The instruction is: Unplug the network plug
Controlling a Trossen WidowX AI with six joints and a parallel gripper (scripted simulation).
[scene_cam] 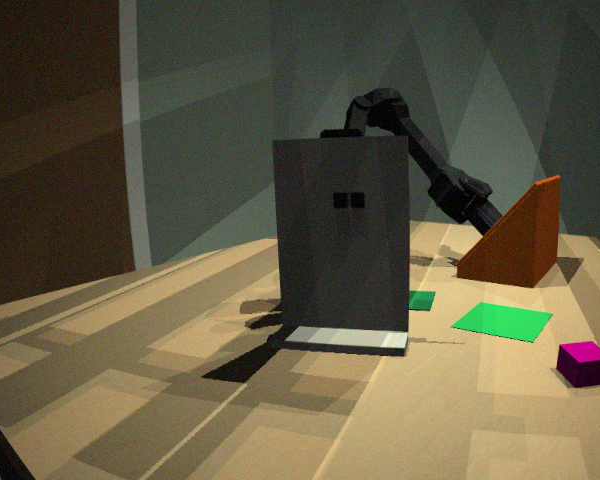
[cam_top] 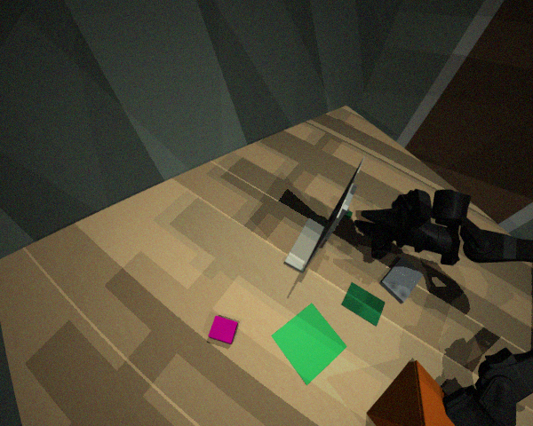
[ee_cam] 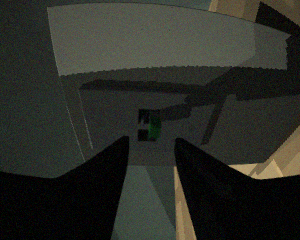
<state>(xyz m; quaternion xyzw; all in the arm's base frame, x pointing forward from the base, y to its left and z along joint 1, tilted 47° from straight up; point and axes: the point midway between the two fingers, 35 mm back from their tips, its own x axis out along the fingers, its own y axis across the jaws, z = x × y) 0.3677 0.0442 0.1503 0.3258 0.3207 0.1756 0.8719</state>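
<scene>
The green plug (cam_top: 349, 214) (ee_cam: 154, 126) sits in a socket on the upright grey panel (scene_cam: 341, 258) (ee_cam: 115, 40). In the wrist view it is a small green piece beside dark openings; its tab cannot be made out. My gripper (cam_top: 360, 218) (ee_cam: 152, 143) is partly open with nothing between its fingers. It is in front of the socket side, a short gap from the plug, and the panel hides it in the exterior view. A bright green square (cam_top: 309, 343) (scene_cam: 502, 321) lies flat on the table, away from the panel.
A smaller dark green patch (cam_top: 363, 303) (scene_cam: 422, 300) lies between the bright square and a grey slab (cam_top: 401, 280). A magenta block (cam_top: 223, 329) (scene_cam: 584, 364) lies beyond the square. An orange wedge (cam_top: 397, 394) (scene_cam: 522, 242) stands near the arm's base.
</scene>
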